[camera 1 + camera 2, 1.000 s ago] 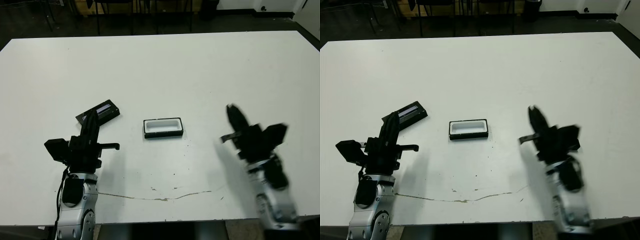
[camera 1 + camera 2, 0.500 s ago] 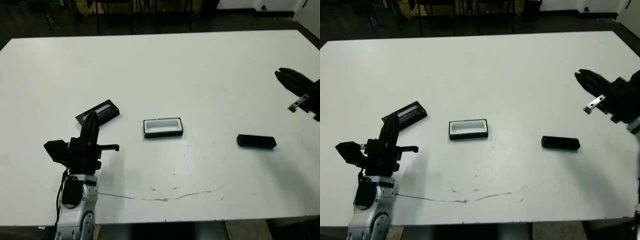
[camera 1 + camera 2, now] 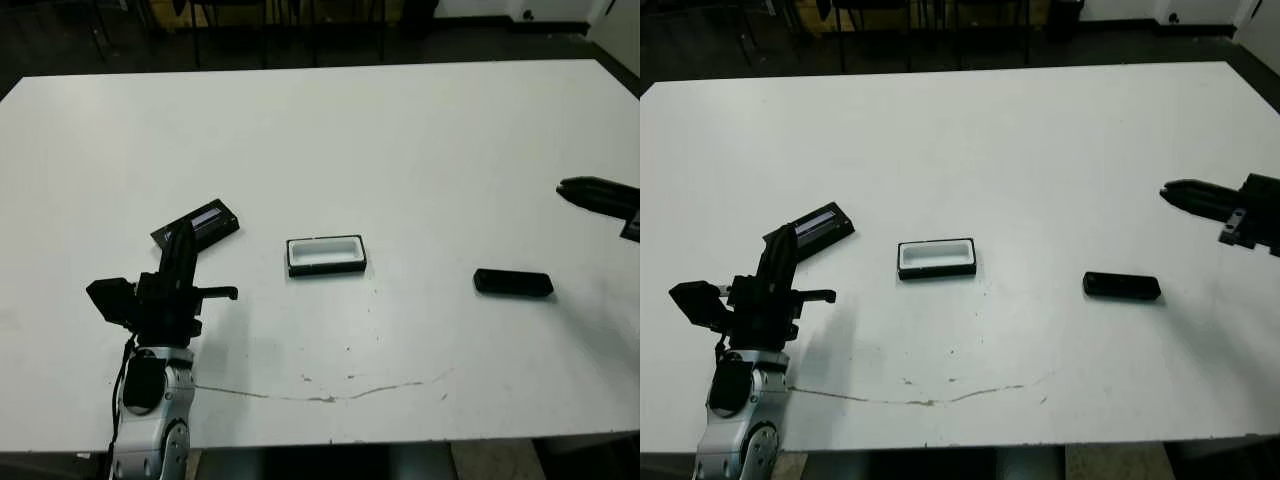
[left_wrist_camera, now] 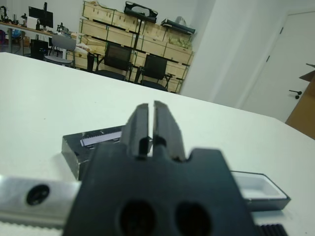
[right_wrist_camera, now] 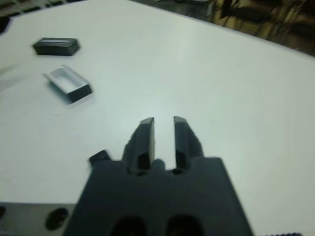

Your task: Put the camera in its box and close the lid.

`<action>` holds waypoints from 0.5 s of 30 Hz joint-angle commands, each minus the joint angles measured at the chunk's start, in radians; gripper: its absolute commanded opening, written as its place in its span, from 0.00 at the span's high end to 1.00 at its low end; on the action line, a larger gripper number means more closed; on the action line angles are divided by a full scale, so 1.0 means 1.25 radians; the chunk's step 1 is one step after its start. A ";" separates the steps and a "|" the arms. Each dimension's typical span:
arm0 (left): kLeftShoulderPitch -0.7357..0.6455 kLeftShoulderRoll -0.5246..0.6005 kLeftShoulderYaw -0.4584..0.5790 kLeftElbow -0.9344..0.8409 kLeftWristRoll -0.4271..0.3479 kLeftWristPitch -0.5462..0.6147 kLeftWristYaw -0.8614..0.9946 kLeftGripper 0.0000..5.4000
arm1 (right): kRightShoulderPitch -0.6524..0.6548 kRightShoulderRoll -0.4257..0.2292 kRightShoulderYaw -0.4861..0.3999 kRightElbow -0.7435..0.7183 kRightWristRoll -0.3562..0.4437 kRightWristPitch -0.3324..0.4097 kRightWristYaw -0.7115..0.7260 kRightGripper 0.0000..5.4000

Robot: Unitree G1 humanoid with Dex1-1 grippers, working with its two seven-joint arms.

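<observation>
- A white table [image 3: 400, 130] fills the head views, with a dark floor and chair legs beyond its far edge.
- At the near left, the left gripper [image 3: 186, 233] rises from its silver forearm and points away from the robot. In its wrist view the two black fingers [image 4: 139, 129] stand almost together with only a thin slit between them, and they hold nothing.
- Just past that gripper's tip lies the lid [image 3: 197, 226], a flat black cover with a pale strip along its top. It sits at an angle on the table, and the gripper's tip overlaps its near end in the head views.
- Right of the lid, near the table's middle, the box [image 3: 326, 254] rests open, black outside and white inside. Nothing is in it. It lies apart from the lid.
- A thin dark crack line [image 3: 330, 395] runs across the table near its front edge, below the box.
- Further right, well apart from the box, the camera [image 3: 512, 283] lies flat on the table as a slim black bar.
- At the far right edge, the right gripper [image 3: 1175, 192] reaches in, pointing left, beyond the camera and not touching it. Its wrist view shows the fingers [image 5: 142, 140] parted by a narrow gap, gripping nothing.
</observation>
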 commanded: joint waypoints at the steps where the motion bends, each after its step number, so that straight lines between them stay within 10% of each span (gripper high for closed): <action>1: 0.006 0.007 0.001 0.003 0.003 0.019 0.005 1.00 | -0.026 -0.008 0.028 0.060 -0.035 -0.031 0.072 0.79; 15: 0.008 0.004 0.009 0.014 -0.002 0.014 0.000 1.00 | -0.039 0.013 0.117 0.112 -0.033 -0.094 0.084 0.33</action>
